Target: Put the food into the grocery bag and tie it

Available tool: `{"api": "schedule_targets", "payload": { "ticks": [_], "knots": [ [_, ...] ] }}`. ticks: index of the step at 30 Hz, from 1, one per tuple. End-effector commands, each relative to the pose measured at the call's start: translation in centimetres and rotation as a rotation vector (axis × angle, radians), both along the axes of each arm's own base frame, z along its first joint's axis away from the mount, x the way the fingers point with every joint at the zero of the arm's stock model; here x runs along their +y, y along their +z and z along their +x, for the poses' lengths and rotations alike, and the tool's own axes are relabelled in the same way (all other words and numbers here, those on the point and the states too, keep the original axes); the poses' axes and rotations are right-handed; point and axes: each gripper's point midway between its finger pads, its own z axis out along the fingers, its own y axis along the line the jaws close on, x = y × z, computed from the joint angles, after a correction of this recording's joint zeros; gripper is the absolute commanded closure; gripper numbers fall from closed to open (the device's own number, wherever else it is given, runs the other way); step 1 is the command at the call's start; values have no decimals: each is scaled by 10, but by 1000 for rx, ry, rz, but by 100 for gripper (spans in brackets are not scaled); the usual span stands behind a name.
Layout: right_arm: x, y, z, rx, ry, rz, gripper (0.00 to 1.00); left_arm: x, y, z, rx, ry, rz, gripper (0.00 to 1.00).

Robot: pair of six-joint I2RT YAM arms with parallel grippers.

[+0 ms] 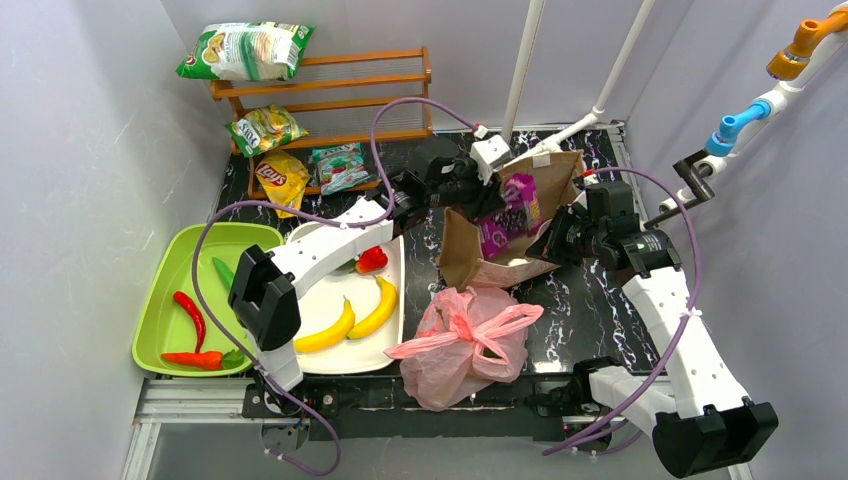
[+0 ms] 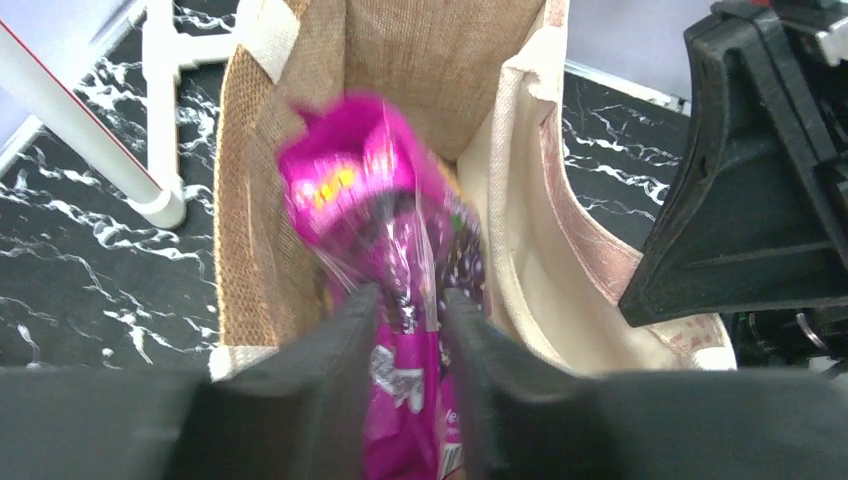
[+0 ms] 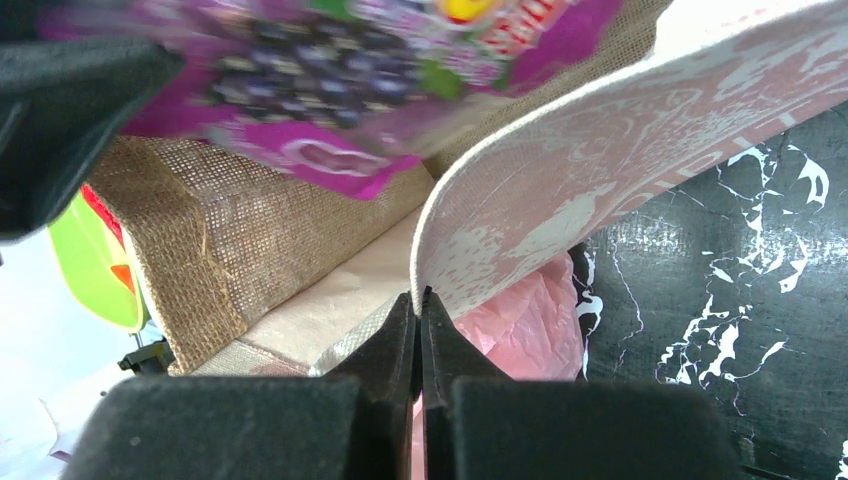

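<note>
The pink grocery bag point(image 1: 460, 345) lies crumpled at the table's near edge, and a patch of it shows in the right wrist view point(image 3: 530, 325). Two yellow bananas point(image 1: 327, 333) point(image 1: 377, 308) lie on the white tray point(image 1: 322, 292). No orange is in view. My left gripper point(image 1: 490, 200) point(image 2: 412, 300) is opening and letting go of a purple snack packet point(image 2: 370, 190) over the mouth of the stiff brown bag point(image 1: 550, 175) point(image 2: 430, 60). My right gripper point(image 1: 560, 235) point(image 3: 420, 297) is shut on that brown bag's pale rim point(image 3: 600, 150).
A green tray point(image 1: 165, 310) with red and green chillies sits at the near left. A red pepper point(image 1: 372, 260) lies on the white tray. A wooden rack point(image 1: 340, 75) with crisp packets stands at the back. White poles point(image 1: 525, 60) rise behind the brown bag.
</note>
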Motion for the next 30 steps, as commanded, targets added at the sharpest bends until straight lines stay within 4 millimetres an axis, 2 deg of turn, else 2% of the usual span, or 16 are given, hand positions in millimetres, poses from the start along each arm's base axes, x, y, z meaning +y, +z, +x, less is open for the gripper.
{"api": "schedule_targets", "payload": {
  "ticks": [1,2,4,5,6,11,16,23,30],
  "knots": [
    [2,-1,1,-8,21,-4,99,10,68,-8,-164,2,-97,60],
    [2,0,1,-8,21,-3,99,11,67,-8,-165,2,-96,52],
    [2,-1,1,-7,20,-4,99,12,68,-9,-166,4,-96,21],
    [2,-1,1,-6,21,-4,99,12,68,-9,-164,5,-99,10],
    [2,-1,1,-7,21,-4,99,12,69,-9,-164,7,-100,4],
    [3,-2,1,-1,25,-3,99,18,76,-8,-166,41,-111,2],
    [3,-2,2,-1,28,-4,99,36,81,-1,-218,120,-79,2],
    [2,-1,3,-8,25,-8,99,92,72,21,-247,339,22,2],
    [2,1,4,-13,28,-11,99,176,59,68,-162,697,11,2]
  ]
}}
